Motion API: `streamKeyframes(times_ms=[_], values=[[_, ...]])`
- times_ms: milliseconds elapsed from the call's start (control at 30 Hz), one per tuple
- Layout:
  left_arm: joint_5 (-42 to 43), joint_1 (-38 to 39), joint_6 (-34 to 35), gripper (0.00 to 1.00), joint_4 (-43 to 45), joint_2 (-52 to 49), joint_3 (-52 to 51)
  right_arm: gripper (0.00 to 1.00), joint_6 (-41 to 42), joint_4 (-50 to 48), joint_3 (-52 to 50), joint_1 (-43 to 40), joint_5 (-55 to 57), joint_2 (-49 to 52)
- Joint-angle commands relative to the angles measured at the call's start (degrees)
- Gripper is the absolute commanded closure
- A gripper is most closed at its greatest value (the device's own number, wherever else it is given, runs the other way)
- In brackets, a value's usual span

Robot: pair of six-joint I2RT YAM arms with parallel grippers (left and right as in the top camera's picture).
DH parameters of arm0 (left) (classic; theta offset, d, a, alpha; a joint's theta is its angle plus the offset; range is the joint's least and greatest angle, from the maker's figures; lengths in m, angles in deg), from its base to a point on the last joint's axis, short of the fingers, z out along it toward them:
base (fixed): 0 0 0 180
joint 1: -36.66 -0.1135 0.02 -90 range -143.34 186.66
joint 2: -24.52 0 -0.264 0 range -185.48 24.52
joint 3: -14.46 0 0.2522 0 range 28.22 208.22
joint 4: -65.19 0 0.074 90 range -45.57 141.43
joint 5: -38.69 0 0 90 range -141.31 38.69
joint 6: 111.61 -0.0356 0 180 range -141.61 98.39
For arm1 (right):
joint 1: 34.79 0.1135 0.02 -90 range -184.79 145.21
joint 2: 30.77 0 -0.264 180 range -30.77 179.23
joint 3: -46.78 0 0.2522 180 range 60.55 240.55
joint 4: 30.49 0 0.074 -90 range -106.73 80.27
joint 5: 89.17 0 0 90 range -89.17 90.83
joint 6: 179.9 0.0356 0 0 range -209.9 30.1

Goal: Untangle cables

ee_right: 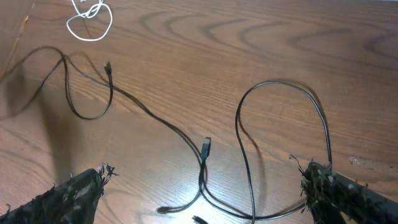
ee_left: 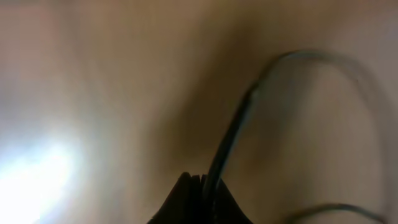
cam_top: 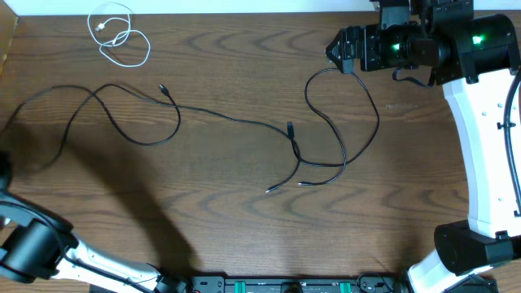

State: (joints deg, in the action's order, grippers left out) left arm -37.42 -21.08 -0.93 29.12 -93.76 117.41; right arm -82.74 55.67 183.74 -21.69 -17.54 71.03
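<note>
Cables (cam_top: pixel 290 129) sprawl mid-worktop (cam_top: pixel 244 57), tangled right of centre; white cable (cam_top: pixel 122 34) sits coiled far left. Left fingers (ee_left: pixel 186 202) are clamped shut on a black strand (ee_left: pixel 230 137); right fingers (ee_right: pixel 74 193) gape wide, empty. I'd pull slowly leftward, watching that crossing.

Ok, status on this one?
Left gripper shut on black cable. Right gripper open, empty. Black cables crossed; white cable apart. Nothing blocking.
</note>
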Motion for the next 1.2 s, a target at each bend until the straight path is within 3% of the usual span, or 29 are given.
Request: streamKeyframes(times_ms=[0,133,333,367,467,500,567,733,867,1000,1167], values=[[2.89,3.28,-1.01,0.93,3.54,3.98,3.54,0.01,-0.37,0.2,-0.33,0.55,0.02,0.13],[-4.57,5.57,-1.22,0.93,7.17,5.4,4.63,0.01,-0.37,0.33,-0.33,0.96,0.02,0.13],[-12.63,6.34,-8.44,0.92,6.45,5.25,4.7,0.01,-0.37,0.68,-0.33,1.79,0.02,0.13],[-13.81,6.34,-9.27,0.85,6.05,5.11,4.7,0.01,-0.39,0.66,-0.33,1.97,0.02,0.15],[-15.02,6.34,-13.11,0.42,5.27,4.66,4.7,0.01,-0.39,0.63,-0.33,2.47,0.04,0.24],[-14.99,6.34,-14.12,0.31,4.94,4.61,4.7,0.01,-0.37,0.63,-0.33,2.67,0.02,0.35],[-14.99,6.34,-15.3,0.22,3.91,4.57,4.68,0.01,-0.37,0.63,-0.33,2.95,0.02,0.5],[-14.97,6.34,-15.3,0.2,1.46,4.57,4.68,0.01,-0.37,0.66,-0.33,3.85,0.02,1.27],[-12.24,6.47,-15.3,0.3,-1.36,4.96,4.7,0.01,-0.39,0.72,-0.33,4.72,0.04,2.47],[0.26,7.26,-14.64,0.33,-2.73,6.38,4.7,0.01,-0.39,0.74,-0.33,5.38,0.02,5.07],[15.58,9.55,-4.98,0.33,-3.89,6.84,4.7,0.01,-5.75,1.53,-0.33,7.19,-4.09,9.92]])
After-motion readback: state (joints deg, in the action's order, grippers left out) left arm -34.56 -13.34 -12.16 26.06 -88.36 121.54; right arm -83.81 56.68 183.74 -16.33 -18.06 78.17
